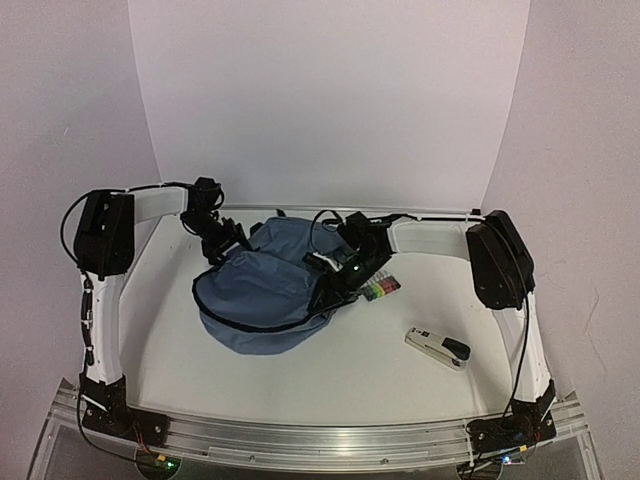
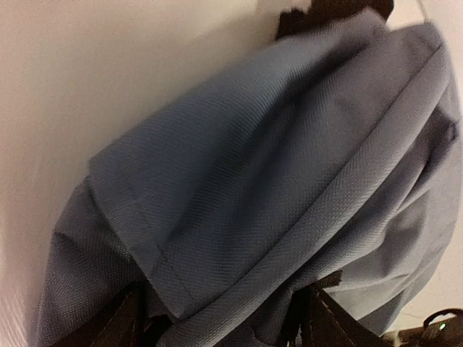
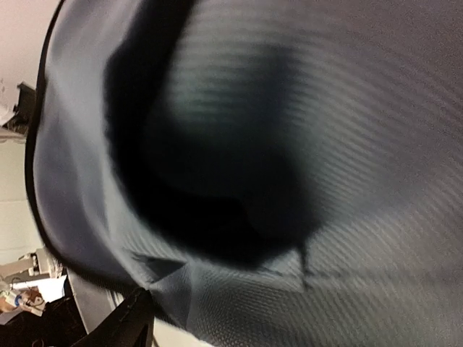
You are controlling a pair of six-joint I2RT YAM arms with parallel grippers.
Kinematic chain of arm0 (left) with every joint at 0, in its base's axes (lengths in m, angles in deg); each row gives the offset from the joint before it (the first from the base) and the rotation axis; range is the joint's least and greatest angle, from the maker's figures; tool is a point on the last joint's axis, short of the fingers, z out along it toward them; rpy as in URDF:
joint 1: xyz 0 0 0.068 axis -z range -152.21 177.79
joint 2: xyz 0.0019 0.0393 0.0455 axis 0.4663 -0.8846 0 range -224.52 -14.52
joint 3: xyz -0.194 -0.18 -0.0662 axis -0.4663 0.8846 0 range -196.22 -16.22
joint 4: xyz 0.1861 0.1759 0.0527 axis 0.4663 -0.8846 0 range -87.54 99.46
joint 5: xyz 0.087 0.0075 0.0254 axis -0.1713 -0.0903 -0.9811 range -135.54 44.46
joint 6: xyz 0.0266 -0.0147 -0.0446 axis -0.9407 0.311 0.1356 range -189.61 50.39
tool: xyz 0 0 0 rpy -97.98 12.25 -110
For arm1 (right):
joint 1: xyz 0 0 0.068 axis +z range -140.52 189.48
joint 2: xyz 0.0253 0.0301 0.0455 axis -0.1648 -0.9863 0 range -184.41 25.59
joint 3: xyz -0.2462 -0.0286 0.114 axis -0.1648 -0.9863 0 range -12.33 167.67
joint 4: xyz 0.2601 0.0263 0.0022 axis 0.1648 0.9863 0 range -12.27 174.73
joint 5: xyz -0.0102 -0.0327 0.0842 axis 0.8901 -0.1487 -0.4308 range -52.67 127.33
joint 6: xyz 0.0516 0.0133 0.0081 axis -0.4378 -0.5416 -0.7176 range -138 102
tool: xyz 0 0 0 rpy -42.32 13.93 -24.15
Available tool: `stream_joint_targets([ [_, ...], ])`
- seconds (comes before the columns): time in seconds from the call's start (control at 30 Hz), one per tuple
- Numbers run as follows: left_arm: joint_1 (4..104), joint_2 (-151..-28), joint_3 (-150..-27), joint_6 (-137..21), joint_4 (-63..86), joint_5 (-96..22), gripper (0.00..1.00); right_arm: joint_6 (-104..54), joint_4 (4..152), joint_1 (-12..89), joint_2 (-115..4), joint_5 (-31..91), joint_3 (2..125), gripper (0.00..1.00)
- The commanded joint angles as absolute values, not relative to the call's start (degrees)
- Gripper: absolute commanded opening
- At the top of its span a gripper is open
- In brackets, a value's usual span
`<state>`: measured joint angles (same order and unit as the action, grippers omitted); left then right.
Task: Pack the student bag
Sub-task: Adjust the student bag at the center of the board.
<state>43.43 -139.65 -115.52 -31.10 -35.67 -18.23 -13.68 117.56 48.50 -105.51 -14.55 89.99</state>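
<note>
The student bag (image 1: pixel 265 290), slate-blue with a black zipper along its rim, lies in the middle of the table with its mouth facing forward. My left gripper (image 1: pixel 225 245) is at its back left corner. In the left wrist view a thick fold of the bag (image 2: pixel 253 166) lies between the two black fingers (image 2: pixel 119 325). My right gripper (image 1: pixel 335 275) is at the bag's right rim. The right wrist view looks into the dark lining (image 3: pixel 217 159). Fabric tents at the one visible finger (image 3: pixel 119 329), and the other finger is hidden.
A pack of coloured markers (image 1: pixel 381 288) lies just right of the bag, beside the right gripper. A white and black stapler (image 1: pixel 438 347) lies at the front right. White walls close off the table at the back and sides.
</note>
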Motion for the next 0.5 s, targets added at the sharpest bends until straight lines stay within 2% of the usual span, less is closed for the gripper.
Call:
stream_joint_targets([
  [0.0, 44.1, -147.7, -129.1, -33.5, -32.9, -14.3, 0.72, -16.4, 110.9, 53.1, -100.6, -18.5, 89.6, 0.67],
  [0.13, 43.9, -152.3, -139.6, -35.2, -37.3, -16.5, 0.82, -17.2, 109.2, 53.4, -97.2, -19.2, 88.4, 0.73],
  [0.23, 43.9, -150.6, -144.1, -37.3, -41.6, -21.3, 0.89, -16.0, 109.4, 50.8, -93.9, -18.2, 87.0, 0.77],
  [0.33, 43.9, -142.4, -141.0, -38.8, -41.8, -27.2, 0.94, -15.9, 109.9, 45.7, -90.6, -18.0, 85.4, 0.78],
  [0.47, 44.8, -129.5, -132.1, -39.6, -41.2, -29.8, 0.95, -15.8, 110.5, 40.3, -88.2, -15.2, 85.2, 0.77],
])
